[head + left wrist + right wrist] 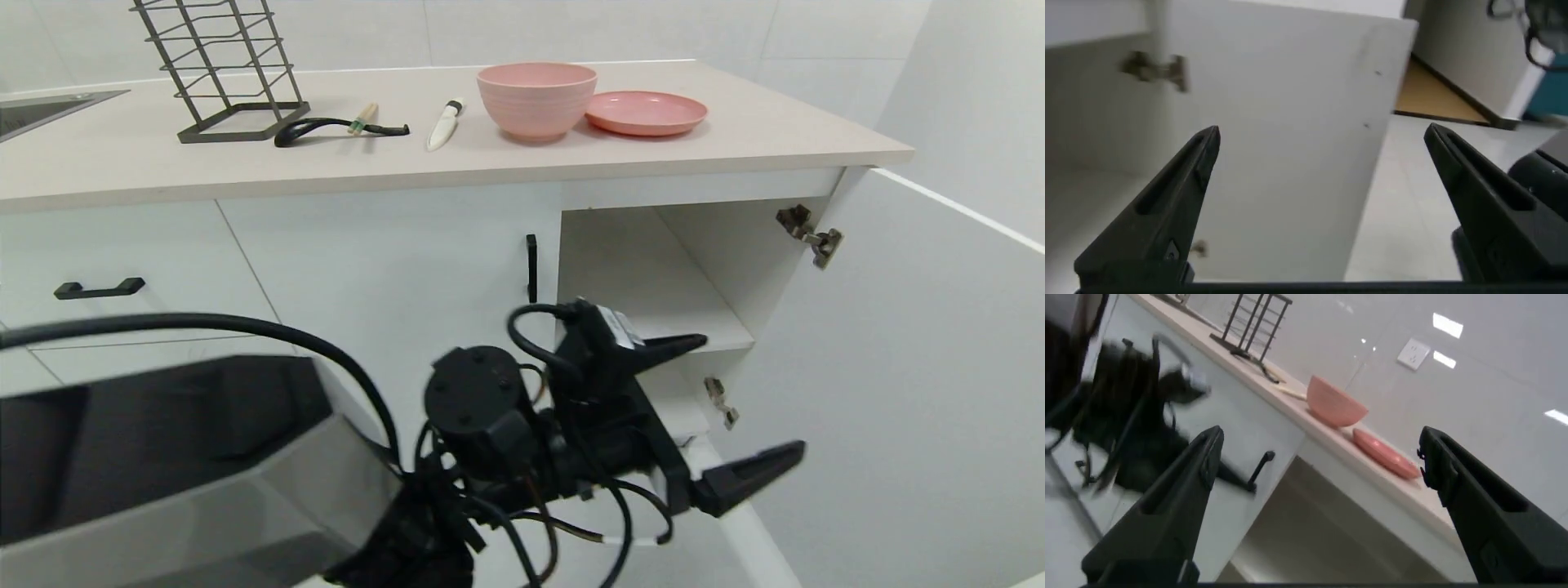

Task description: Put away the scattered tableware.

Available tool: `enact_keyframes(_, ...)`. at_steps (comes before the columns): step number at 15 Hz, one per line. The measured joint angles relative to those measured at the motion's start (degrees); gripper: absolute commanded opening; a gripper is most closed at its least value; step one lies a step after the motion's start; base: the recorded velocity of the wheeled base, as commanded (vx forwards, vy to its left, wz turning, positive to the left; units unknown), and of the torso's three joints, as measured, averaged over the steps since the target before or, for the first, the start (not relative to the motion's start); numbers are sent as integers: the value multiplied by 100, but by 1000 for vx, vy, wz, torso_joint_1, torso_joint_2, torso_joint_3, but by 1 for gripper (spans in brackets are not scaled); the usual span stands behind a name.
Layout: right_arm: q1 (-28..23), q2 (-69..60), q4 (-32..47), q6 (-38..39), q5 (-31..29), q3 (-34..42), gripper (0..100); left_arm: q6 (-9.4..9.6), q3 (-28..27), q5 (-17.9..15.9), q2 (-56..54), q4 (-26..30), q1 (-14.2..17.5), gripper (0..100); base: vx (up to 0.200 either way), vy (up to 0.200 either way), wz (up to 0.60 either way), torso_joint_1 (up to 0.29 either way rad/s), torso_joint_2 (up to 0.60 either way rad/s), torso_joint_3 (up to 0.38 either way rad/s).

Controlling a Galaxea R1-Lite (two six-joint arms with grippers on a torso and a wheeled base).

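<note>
Sitting on the beige counter (pixel 735 143) is the scattered tableware. A pink bowl (pixel 536 98) stands upright, its side touching or just overlapping a flat pink plate (pixel 646 112) on its right. Left of the bowl lies a white knife (pixel 445 124), then a pale wooden utensil (pixel 363 118) lying across the handle of a curved black spoon (pixel 339 126). The spoon's head lies at the base of a black wire rack (pixel 224 69). A sink (pixel 49 110) is set into the counter's far left end, and white tiled wall runs behind.

Below the bowl and plate, the cabinet (pixel 653 269) stands open, showing one white shelf (pixel 694 327). Its door (pixel 898 367) is swung out to the right on two metal hinges (pixel 808 233). Beside the opening is a shut door with a black vertical handle (pixel 531 268), and farther left a drawer with a black bar handle (pixel 100 288).

The left pincer (pixel 751 392) hangs low in front of the open cabinet, fingers wide apart and holding nothing. The right pincer (pixel 1320 437) is also spread wide and unloaded, below counter height and facing up toward the bowl and plate.
</note>
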Motion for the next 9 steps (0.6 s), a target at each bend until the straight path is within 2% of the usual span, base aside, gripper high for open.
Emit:
enact_keyframes(3, -48, -279, 151, 0, -20, 384, 100, 73, 1368, -57, -1631, -9, 863, 100, 0, 0, 0, 0, 0, 0)
enact_keyframes(6, -352, -703, 820, 30, -35, 445, 100, 93, 2743, -73, -3399, -6, 1687, 100, 0, 0, 0, 0, 0, 0)
enact_keyframes(8, -595, -1200, 2009, 39, -44, 450, 100, 101, 3565, -62, -4484, 82, 2350, 100, 0, 0, 0, 0, 0, 0)
enact_keyframes(9, -706, -1599, 2962, 41, -46, 450, 100, 106, 3896, -65, -5036, 311, 2886, 100, 0, 0, 0, 0, 0, 0)
